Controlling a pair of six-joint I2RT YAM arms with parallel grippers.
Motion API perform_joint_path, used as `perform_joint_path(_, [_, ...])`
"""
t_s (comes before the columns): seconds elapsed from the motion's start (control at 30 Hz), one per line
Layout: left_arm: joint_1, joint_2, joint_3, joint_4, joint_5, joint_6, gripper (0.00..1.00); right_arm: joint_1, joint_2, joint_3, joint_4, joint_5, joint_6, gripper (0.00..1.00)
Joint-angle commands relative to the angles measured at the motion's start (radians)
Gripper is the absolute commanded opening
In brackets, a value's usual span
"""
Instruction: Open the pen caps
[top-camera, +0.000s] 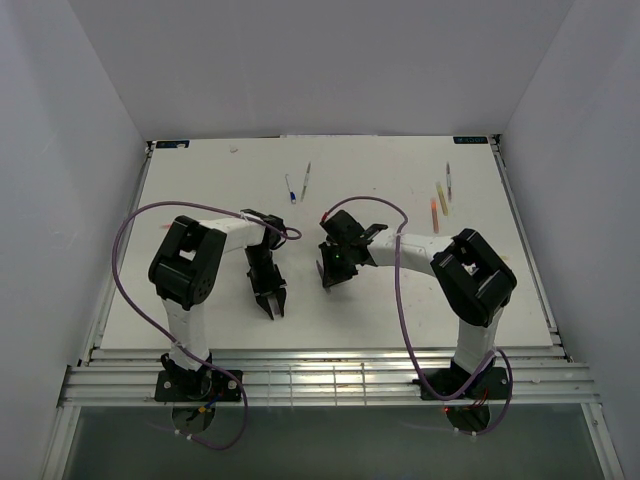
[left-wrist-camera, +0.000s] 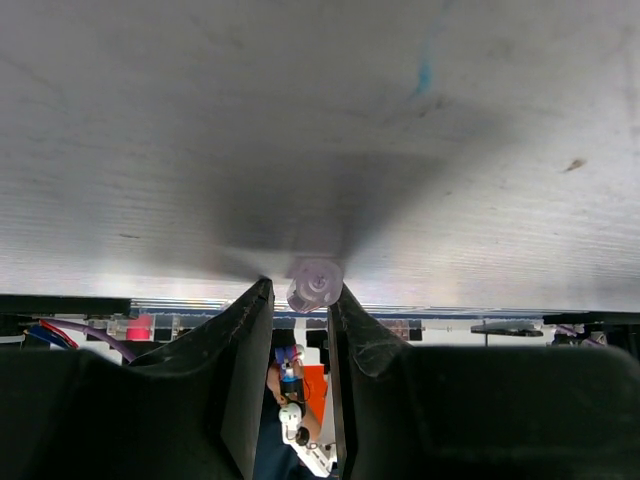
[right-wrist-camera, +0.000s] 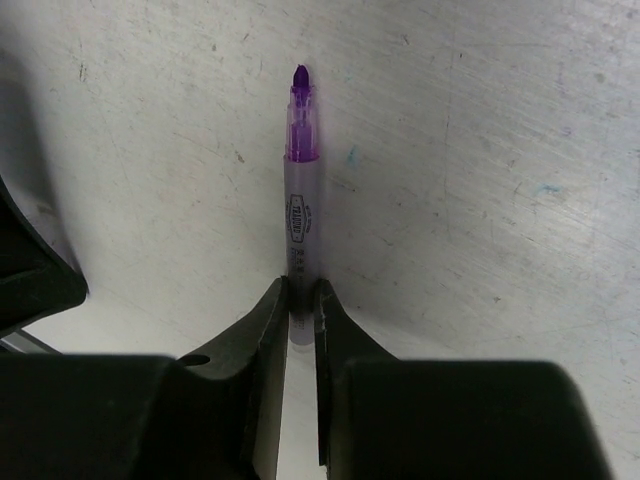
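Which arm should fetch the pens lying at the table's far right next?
Right, probably. Those pens lie on its side, beyond the right gripper, while the left gripper sits farther across. Both are busy: right is shut on the uncapped purple pen, left on a small pale cap.

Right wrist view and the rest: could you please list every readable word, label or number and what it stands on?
Printed label on the uncapped purple plastic pen in the right gripper: too blurred to read.
Dark sticker at the white table's far right corner: too small.
Pale purple cap in the left gripper: no print.
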Motion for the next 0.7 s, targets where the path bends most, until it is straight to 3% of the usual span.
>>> perform_joint_path(0.0, [0.006,0.061,-0.01,0.229,-0.259,0.013,0.39,0.01,0.076,-0.05,-0.167,0.056,0.051,0.08])
perform_joint_path(0.4, [0.006,0.047,-0.022,0.269,-0.236,0.02,0.44,0.03,0.027,-0.137,-0.161,0.017,0.177,0.08])
perform_joint_path(0.53, [0.006,0.038,-0.03,0.278,-0.229,0.023,0.49,0.033,0.024,-0.136,-0.151,0.013,0.176,0.15])
perform_joint_path(0.67, [0.006,0.017,-0.033,0.283,-0.229,0.023,0.52,0.033,0.035,-0.116,-0.154,0.02,0.16,0.27])
